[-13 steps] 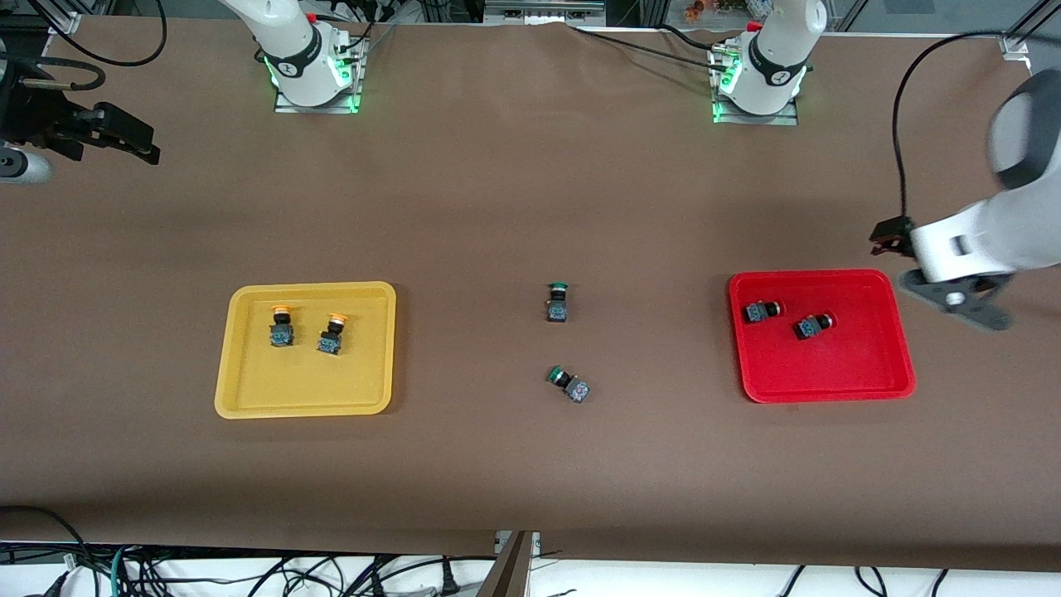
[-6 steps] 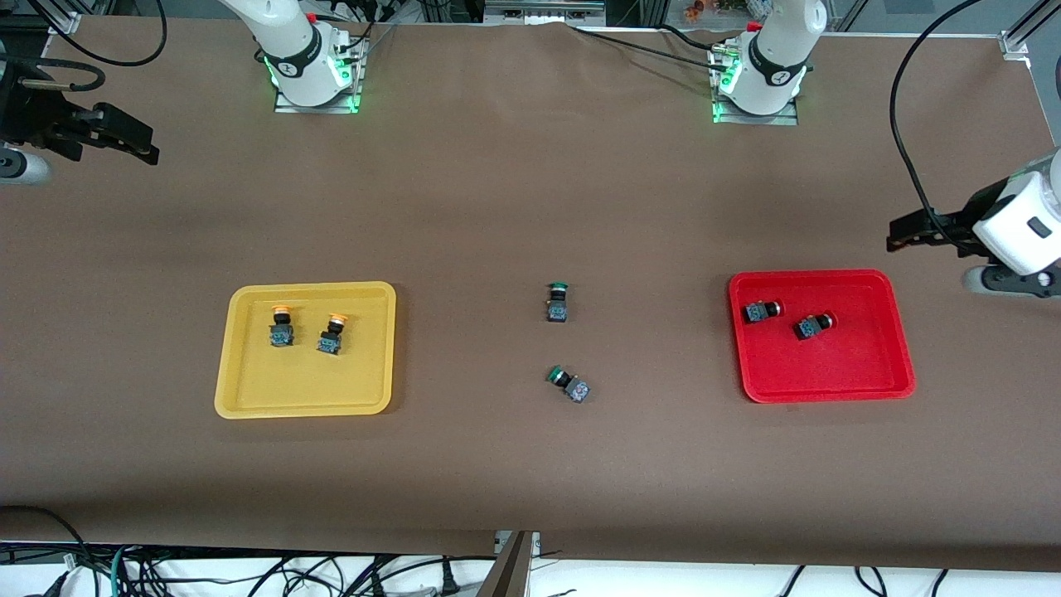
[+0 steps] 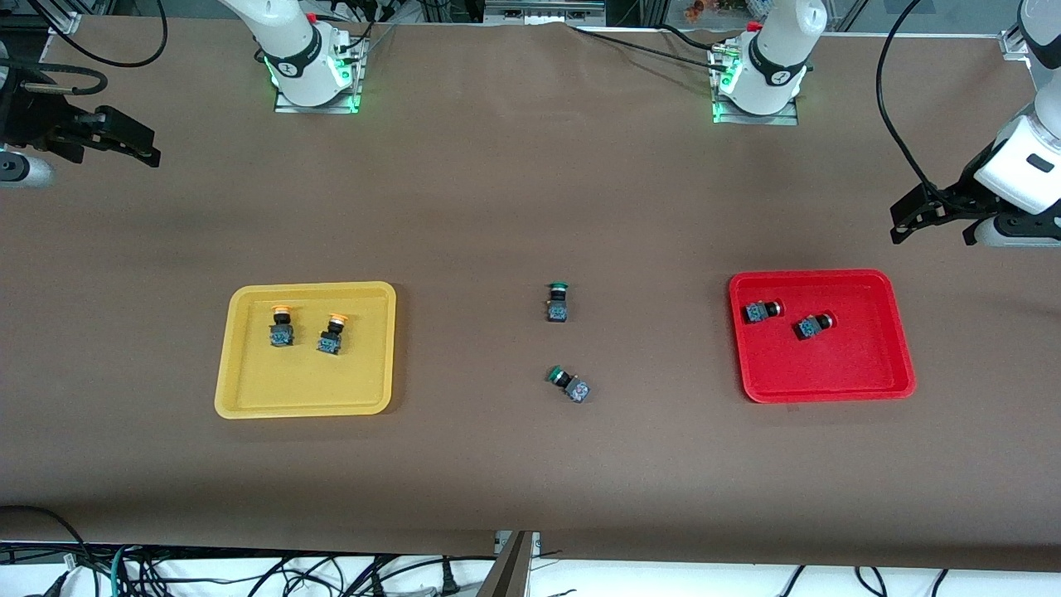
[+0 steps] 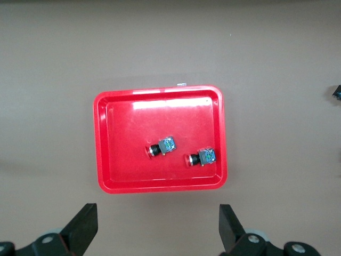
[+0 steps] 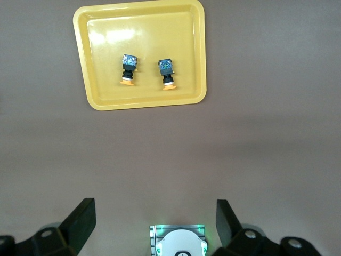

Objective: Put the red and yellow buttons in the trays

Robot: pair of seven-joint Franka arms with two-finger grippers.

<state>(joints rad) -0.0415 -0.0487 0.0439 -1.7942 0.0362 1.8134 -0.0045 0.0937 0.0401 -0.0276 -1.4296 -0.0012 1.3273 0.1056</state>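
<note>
Two red buttons [image 3: 761,311] [image 3: 812,325] lie on their sides in the red tray [image 3: 829,377]. Two yellow buttons [image 3: 281,325] [image 3: 333,332] lie in the yellow tray [image 3: 307,394]. My left gripper [image 3: 922,217] is open and empty, up over bare table beside the red tray at the left arm's end. Its wrist view looks down on the red tray [image 4: 160,185] and both red buttons [image 4: 161,147] [image 4: 201,158]. My right gripper [image 3: 124,137] is open and empty, raised over the right arm's end of the table. Its wrist view shows the yellow tray [image 5: 144,101] with both buttons [image 5: 128,69] [image 5: 167,72].
Two green-capped buttons [image 3: 558,302] [image 3: 569,383] lie on the brown table between the trays, one nearer the front camera. The arm bases [image 3: 311,70] [image 3: 758,79] stand along the table's back edge.
My left arm has swung up and away from the red tray's corner toward the table's end, its gripper empty. The right arm, the buttons and the trays have not moved.
</note>
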